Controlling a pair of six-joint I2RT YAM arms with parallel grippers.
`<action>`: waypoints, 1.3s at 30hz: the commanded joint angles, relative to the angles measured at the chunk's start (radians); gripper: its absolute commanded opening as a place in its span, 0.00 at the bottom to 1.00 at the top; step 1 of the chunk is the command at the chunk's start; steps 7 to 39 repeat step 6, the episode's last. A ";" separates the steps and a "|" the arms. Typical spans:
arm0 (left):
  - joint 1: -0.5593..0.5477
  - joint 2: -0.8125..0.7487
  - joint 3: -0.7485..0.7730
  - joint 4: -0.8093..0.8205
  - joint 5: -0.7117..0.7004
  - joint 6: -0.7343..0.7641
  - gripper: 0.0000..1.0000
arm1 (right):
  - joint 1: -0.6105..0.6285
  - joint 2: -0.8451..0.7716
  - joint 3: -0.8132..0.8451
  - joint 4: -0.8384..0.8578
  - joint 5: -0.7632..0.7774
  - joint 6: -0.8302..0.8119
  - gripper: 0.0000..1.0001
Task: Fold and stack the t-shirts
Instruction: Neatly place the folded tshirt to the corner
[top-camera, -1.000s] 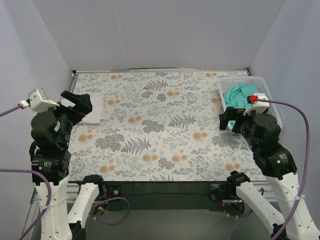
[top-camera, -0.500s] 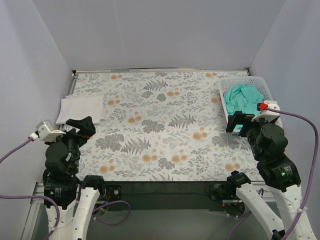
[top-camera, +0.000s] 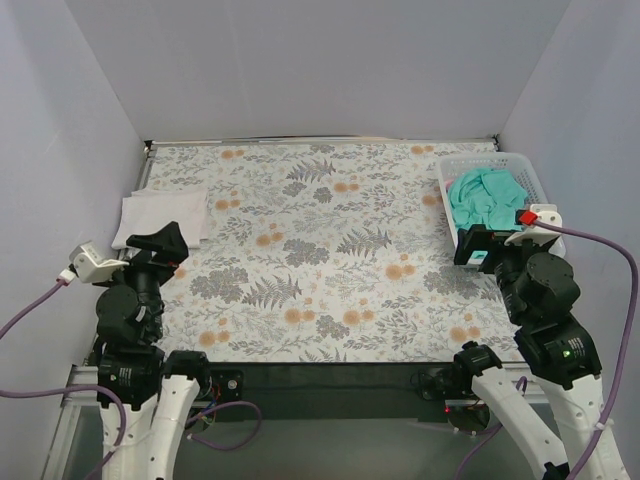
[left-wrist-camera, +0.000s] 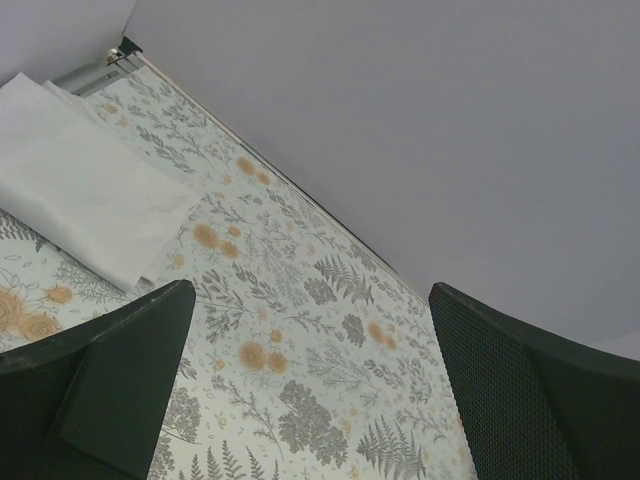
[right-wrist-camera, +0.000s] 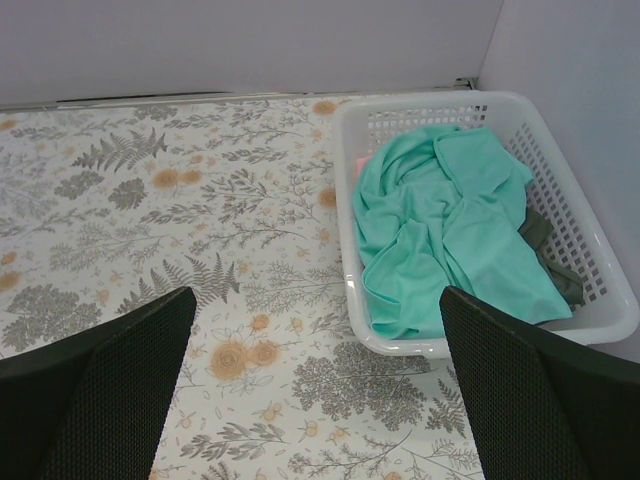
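Filling lattice basket (right-wrist-camera: 592, 262), crumpled teal t-shirt (right-wrist-camera: 440, 230), white t-shirt (left-wrist-camera: 80, 190) folded flat

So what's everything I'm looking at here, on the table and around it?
folded cloth t-shirt: one, white, far left of the table
crumpled cloth t-shirt: one, teal-green, inside the basket
plastic lattice basket: one, white, far right corner
dark cloth: one piece, grey-green, in the basket under the teal shirt; too hidden to identify
patterned table cover: one, pale with grey ferns and orange flowers
cables: purple, trailing from both arms
left arm: black and white, near left edge
right arm: black and white, near right edge
left fingers: two, dark, open, empty
right fingers: two, dark, open, empty
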 joint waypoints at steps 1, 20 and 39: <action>-0.004 0.024 -0.016 0.034 -0.015 -0.004 0.98 | 0.006 -0.005 -0.007 0.077 0.002 -0.030 0.98; -0.004 0.040 -0.032 0.069 -0.018 0.004 0.98 | 0.004 -0.002 -0.014 0.098 -0.026 -0.043 0.98; -0.004 0.040 -0.032 0.069 -0.018 0.004 0.98 | 0.004 -0.002 -0.014 0.098 -0.026 -0.043 0.98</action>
